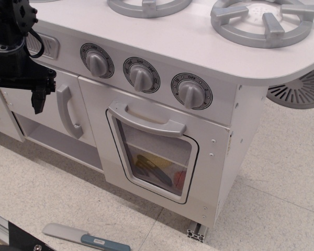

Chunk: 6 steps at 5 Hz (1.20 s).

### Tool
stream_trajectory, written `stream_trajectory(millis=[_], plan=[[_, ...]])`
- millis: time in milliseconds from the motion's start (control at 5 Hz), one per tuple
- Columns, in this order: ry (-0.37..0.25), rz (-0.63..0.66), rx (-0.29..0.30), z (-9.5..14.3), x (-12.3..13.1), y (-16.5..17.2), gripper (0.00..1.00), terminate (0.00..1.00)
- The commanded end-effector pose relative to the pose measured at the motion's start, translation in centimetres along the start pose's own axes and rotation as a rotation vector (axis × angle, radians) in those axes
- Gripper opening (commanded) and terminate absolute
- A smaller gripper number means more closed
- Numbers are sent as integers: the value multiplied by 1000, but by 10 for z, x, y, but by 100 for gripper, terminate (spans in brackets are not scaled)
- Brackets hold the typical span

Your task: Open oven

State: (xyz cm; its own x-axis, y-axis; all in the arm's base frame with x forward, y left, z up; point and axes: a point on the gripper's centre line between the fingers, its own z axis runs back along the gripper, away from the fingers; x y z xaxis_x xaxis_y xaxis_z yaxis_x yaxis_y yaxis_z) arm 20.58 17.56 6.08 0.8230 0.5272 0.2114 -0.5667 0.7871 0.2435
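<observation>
The white toy oven (157, 151) is in the middle of the view, under three grey knobs. Its door has a rounded clear window (156, 157) and a wide horizontal grey bar handle (146, 121) along the top. The door looks shut against the front. Coloured toy items show behind the window. My black gripper (15, 100) hangs at the far left, in front of the neighbouring cabinet and well left of the oven handle. One finger (39, 99) points down; the other is at the frame's edge. The jaws stand apart and hold nothing.
A plain white cabinet door with a vertical grey handle (68, 112) is left of the oven. Grey burners (261, 21) sit on the countertop. A toy knife (83, 238) lies on the speckled floor in front. A grey disc (301, 90) lies at right.
</observation>
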Motion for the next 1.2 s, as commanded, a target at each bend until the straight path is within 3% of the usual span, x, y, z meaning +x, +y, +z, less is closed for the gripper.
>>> stream_trajectory(millis=[0, 600, 800, 1000], plan=[[0, 0, 0, 0, 0, 0, 100, 0], [173, 606, -228, -4, -20, -54, 100, 0], [220, 736, -318, -10, -16, -74, 100, 0], [197, 770, -374, -16, -10, -93, 100, 0]])
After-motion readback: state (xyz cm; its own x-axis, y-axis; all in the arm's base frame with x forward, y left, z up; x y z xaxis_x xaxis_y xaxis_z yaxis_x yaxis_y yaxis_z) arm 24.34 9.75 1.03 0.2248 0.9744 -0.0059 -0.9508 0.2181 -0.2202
